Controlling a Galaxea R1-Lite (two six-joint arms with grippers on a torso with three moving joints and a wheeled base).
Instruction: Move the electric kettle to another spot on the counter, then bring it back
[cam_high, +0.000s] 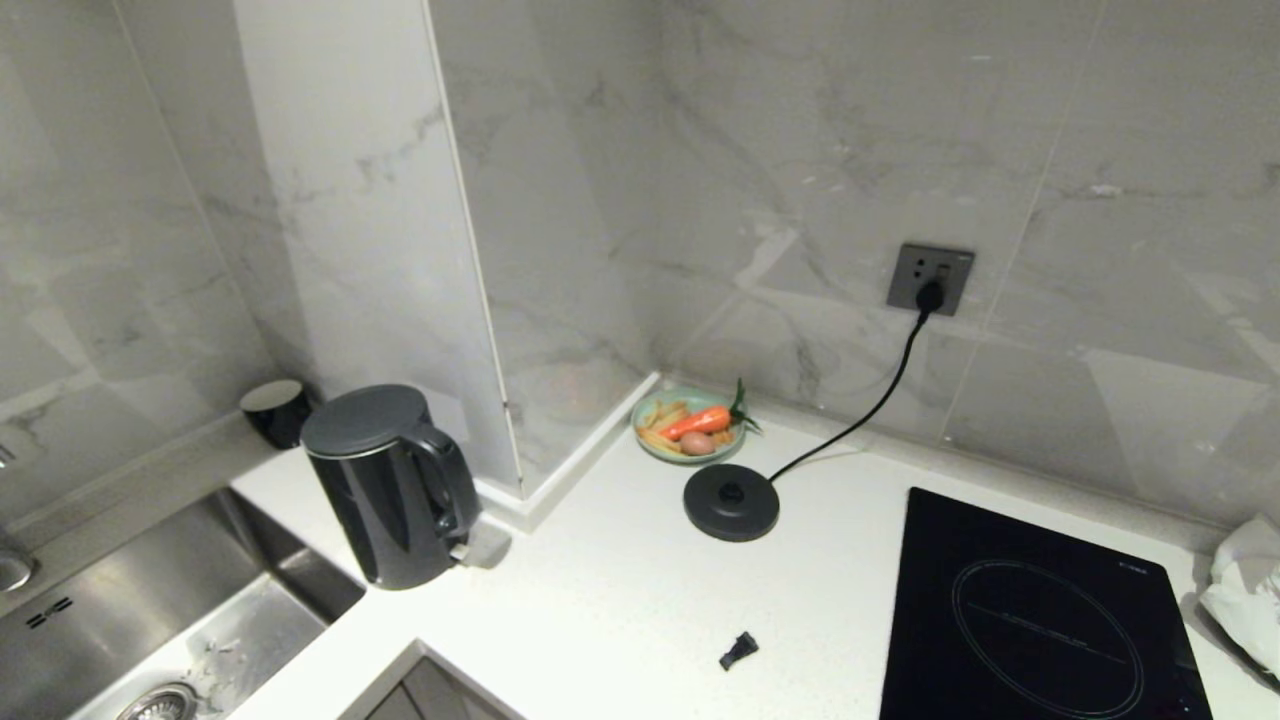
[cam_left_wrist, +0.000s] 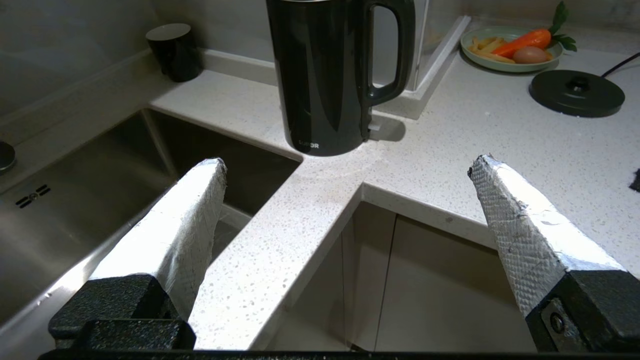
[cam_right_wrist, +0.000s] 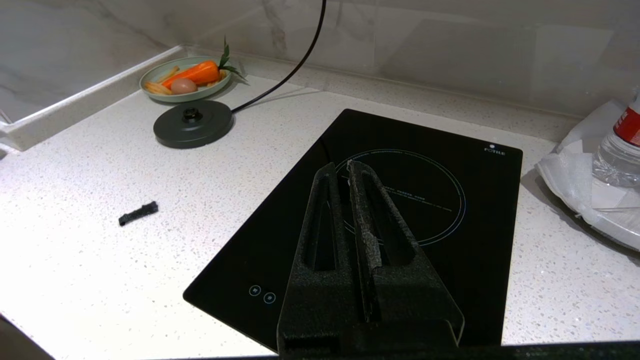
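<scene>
The left gripper (cam_left_wrist: 347, 167) has its two pale taped fingers (cam_left_wrist: 185, 235) spread wide with nothing between them, hanging off the front of the counter (cam_left_wrist: 450, 150) over the inner corner where the worktop wraps round the sink (cam_left_wrist: 75, 200). Looking out along those fingers, the electric kettle (cam_left_wrist: 320, 75) stands dead ahead at twelve o'clock, well apart from the tips, upright on the counter right at the sink's corner. Its long axis is vertical. Its loop handle (cam_left_wrist: 395, 55) sticks out toward about two o'clock from the body, facing the wall corner.

In the head view neither arm shows. There the kettle (cam_high: 385, 485) sits at about nine o'clock from the middle of the counter, a small black cup (cam_high: 275, 410) just behind it at eleven, and the round base disc (cam_high: 732, 502), corded to the wall socket (cam_high: 930, 278), well apart at three o'clock, with a green plate of food (cam_high: 690, 428) just beyond that.

The right gripper (cam_right_wrist: 340, 170) has its black fingers pressed together, empty, above the black induction hob (cam_right_wrist: 450, 165), far from the kettle. So the left arm is plainly nearer. My reading is that the move calls for a straight reach forward, the wide gap either straddling the body or turning toward the handle on the kettle's far-right side.
</scene>
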